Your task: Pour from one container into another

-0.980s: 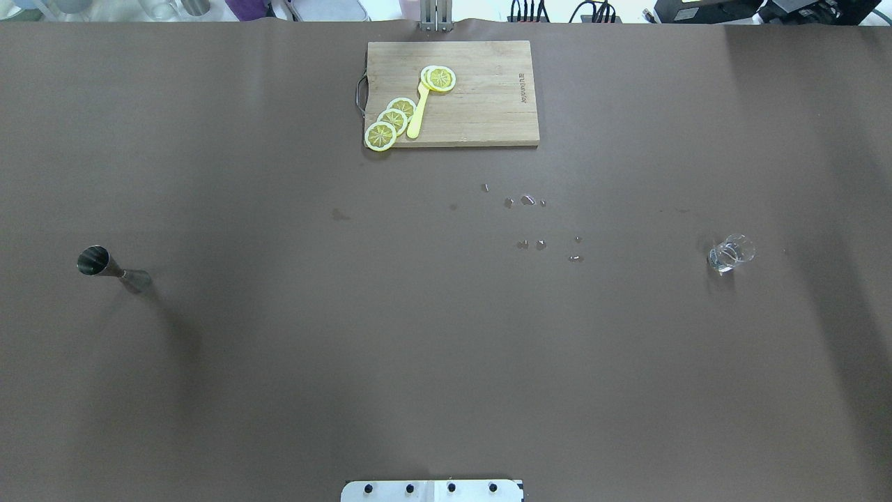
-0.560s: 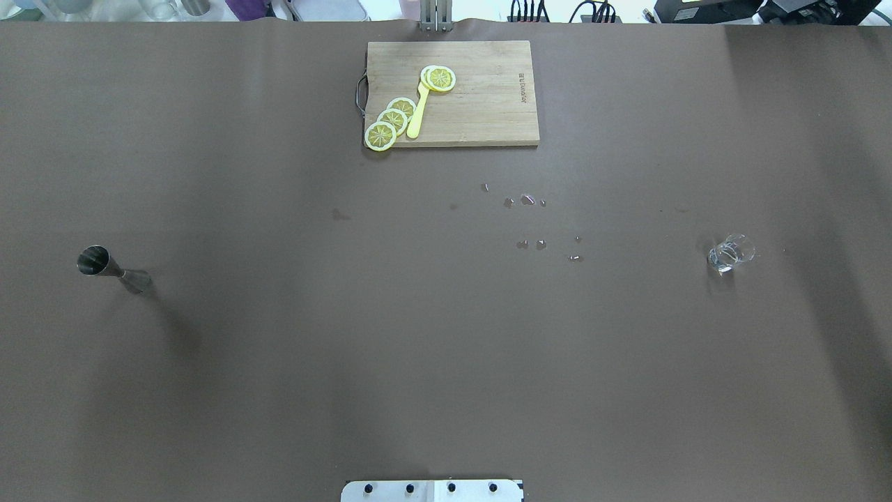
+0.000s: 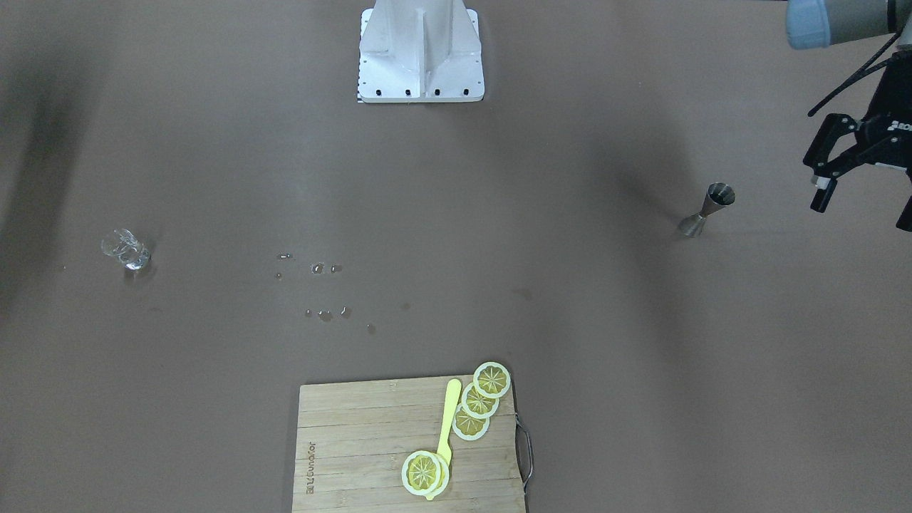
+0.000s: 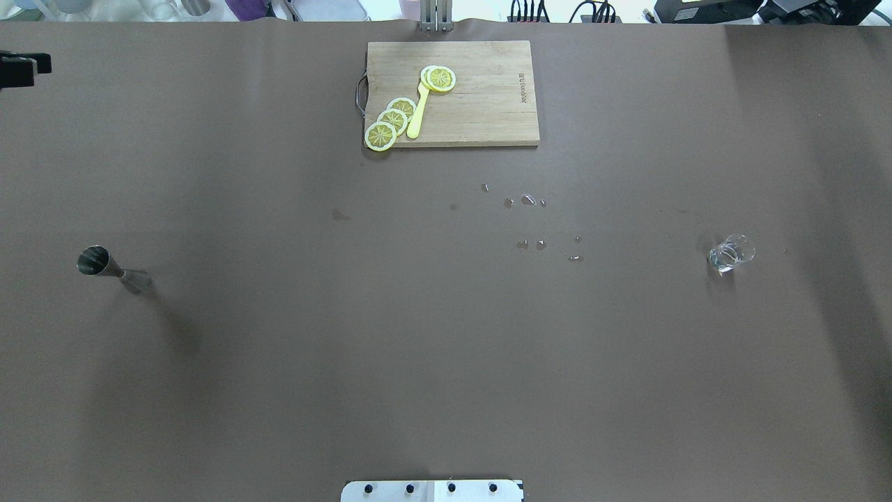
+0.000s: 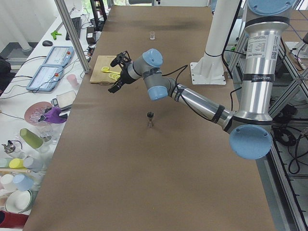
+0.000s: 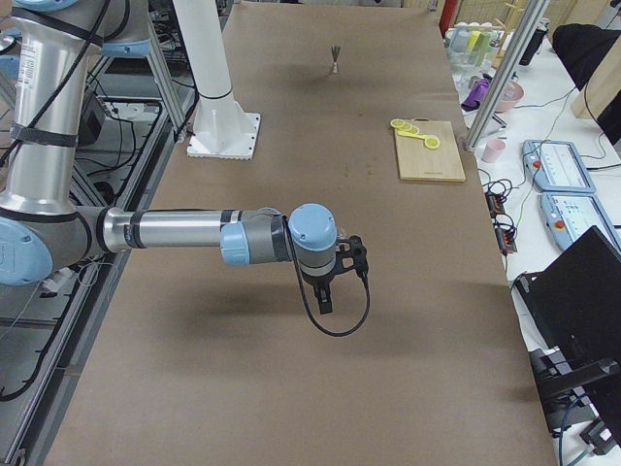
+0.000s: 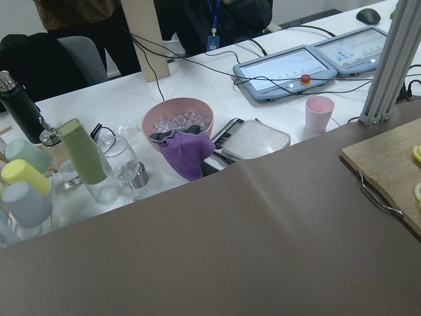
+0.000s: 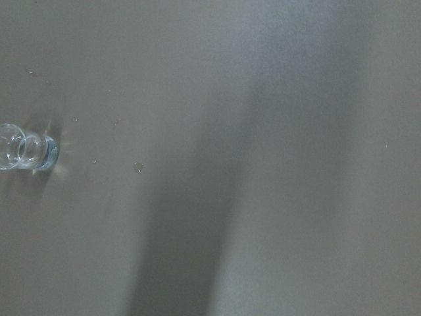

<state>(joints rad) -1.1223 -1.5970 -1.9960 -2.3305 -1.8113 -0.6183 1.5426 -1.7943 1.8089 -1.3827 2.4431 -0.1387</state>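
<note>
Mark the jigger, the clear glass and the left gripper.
jigger (image 4: 113, 270), overhead exterior view, cone just above the waist.
clear glass (image 4: 731, 253), overhead exterior view, middle of its wall.
left gripper (image 3: 862, 211), exterior front-facing view, midway between the fingertips.

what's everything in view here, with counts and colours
table: one, brown, under everything
jigger: one, steel, upright, robot's left side
glass: one, clear, robot's right side
cutting board: one, wood, far edge, middle
lemon slices: at least four, yellow, on the board
utensil: one, yellow, on the board among slices
droplets: several, clear, between board and glass
bowl: one, pink, side bench
cloth: one, purple, against the bowl
left gripper: one, black, open, raised, apart from the jigger
right gripper: one, black, raised over table's right end, state unclear
</note>
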